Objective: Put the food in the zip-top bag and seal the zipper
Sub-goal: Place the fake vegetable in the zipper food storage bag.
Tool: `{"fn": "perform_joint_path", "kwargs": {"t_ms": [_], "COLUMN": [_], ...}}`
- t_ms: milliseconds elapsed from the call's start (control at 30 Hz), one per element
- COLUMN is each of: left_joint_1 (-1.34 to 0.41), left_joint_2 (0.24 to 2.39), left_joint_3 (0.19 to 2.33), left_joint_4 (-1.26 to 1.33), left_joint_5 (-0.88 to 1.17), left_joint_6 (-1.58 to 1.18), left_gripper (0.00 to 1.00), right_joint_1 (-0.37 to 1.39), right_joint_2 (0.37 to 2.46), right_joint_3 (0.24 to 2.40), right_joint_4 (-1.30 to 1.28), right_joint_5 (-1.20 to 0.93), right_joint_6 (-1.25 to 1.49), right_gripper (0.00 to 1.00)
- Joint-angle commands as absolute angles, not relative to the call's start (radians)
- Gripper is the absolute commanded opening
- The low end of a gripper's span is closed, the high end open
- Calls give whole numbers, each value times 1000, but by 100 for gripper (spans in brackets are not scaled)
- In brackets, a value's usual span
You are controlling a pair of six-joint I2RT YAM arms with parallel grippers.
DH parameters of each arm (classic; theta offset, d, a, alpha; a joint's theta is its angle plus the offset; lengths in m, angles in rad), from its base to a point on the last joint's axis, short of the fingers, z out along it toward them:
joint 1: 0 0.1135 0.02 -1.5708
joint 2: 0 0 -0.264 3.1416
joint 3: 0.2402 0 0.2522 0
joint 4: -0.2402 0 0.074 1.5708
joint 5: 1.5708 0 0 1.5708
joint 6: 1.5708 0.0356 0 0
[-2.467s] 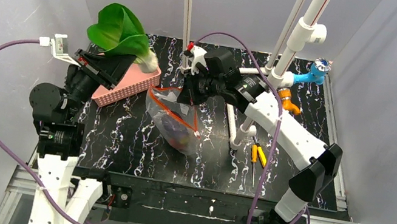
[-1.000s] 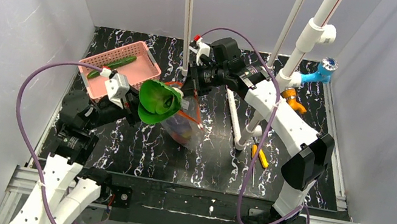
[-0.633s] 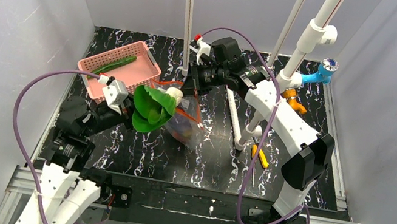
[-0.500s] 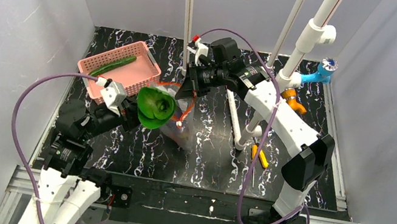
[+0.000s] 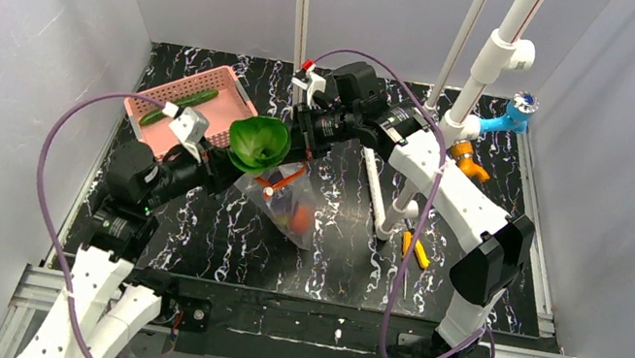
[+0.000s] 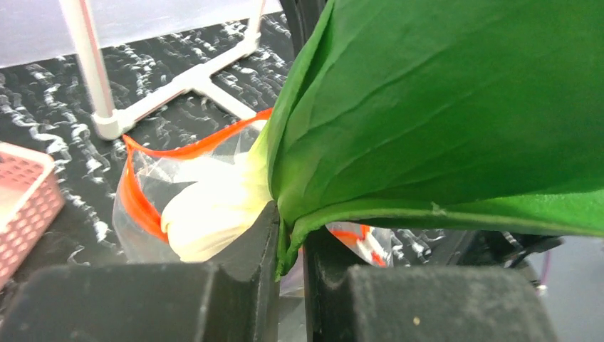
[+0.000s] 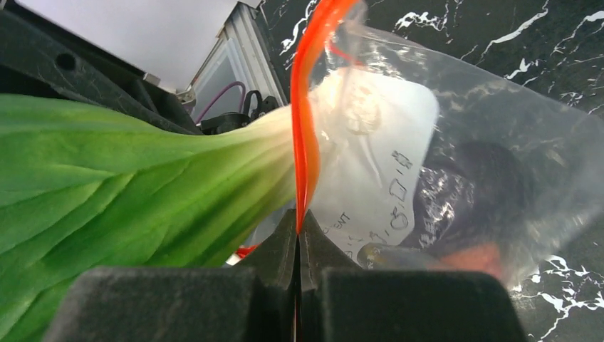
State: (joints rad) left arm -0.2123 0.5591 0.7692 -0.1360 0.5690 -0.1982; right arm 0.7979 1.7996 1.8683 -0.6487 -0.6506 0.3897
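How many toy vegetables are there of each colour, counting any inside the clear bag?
Green: 2, bok choy and cucumber
Dark purple: 1, eggplant inside the zip-top bag
Orange-red: 1, tomato, also in the bag
Total: 4

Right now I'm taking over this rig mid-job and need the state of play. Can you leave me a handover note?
Left gripper: shut on the bok choy at its leaves, white stem end poking into the open mouth of the bag.
Right gripper: shut on the zipper, holding the bag open.
Done: eggplant and tomato are inside the bag.
Left: push the bok choy fully in, fetch the cucumber from the pink basket, bag it, then seal the zipper.
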Motion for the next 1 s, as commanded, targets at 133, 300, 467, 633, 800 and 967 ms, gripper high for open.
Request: {"fn": "perform_joint_path", "kwargs": {"t_ms": [133,300,467,633,800,967], "left_joint_1": [-209,-209,-209,-209,-209,-209], "left_joint_2": [625,606,507,500,512,583], "left_joint_3": [798,806,770,741,623,544], "left_joint_4": [297,283,200,148,222,295], "left_joint_5": [720,773,791,777,746,730], "left_joint_6": [-432,-443,-398,-378,-364,-324], "left_gripper": [0,0,0,0,0,0], "right_joint_1": [809,801,776,772,771,769], "right_joint_2": [1772,1761,1770,1802,1831,1896], "right_joint_3": [1915,1894,1906,1911,1863,1929], "right_joint_4": [-601,-565,-550,-582,-560,-662], "right_joint_5": [-728,-803,-901,-924,-923,-869], "right_joint_6": [381,402,428,391,337,241], "right_gripper": [1,1,1,1,1,1]}}
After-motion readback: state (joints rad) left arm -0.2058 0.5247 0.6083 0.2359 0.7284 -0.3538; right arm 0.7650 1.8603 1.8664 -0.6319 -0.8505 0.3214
